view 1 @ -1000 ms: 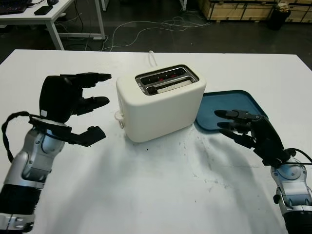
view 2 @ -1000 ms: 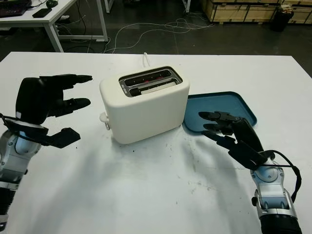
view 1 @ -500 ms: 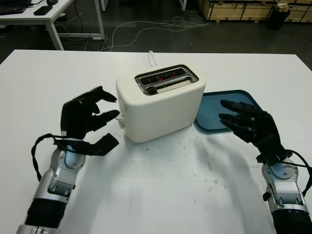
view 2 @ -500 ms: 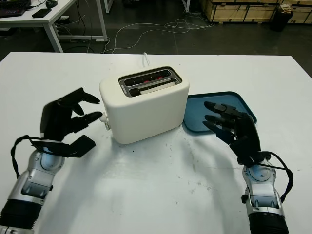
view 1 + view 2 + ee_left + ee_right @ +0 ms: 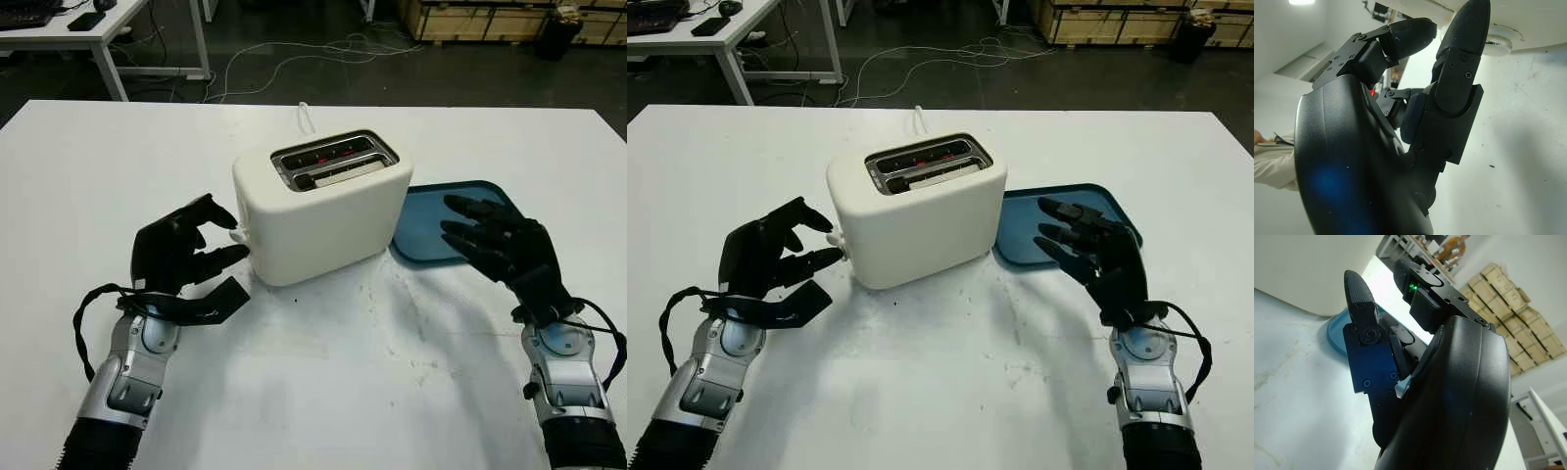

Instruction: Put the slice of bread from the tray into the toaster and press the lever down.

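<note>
Left hand (image 5: 186, 257) and right hand (image 5: 505, 253): matte black shells, each with three jointed fingers (image 5: 1462, 58) fastened by small screws. Forearms (image 5: 132, 367) are silver-grey metal ending in ribbed black cuffs, with a black cable (image 5: 86, 313) looping beside each wrist.

Toaster (image 5: 323, 209) blocks centre between left hand (image 5: 181, 257) and right hand (image 5: 505, 250); near table (image 5: 323, 392) bare.

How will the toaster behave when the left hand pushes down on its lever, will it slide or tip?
The toaster looks broad, low and flat-based, so tipping seems unlikely. The white table looks smooth, so a sideways push from the left hand could slide it. The lever is small; fingers may slip off.
</note>
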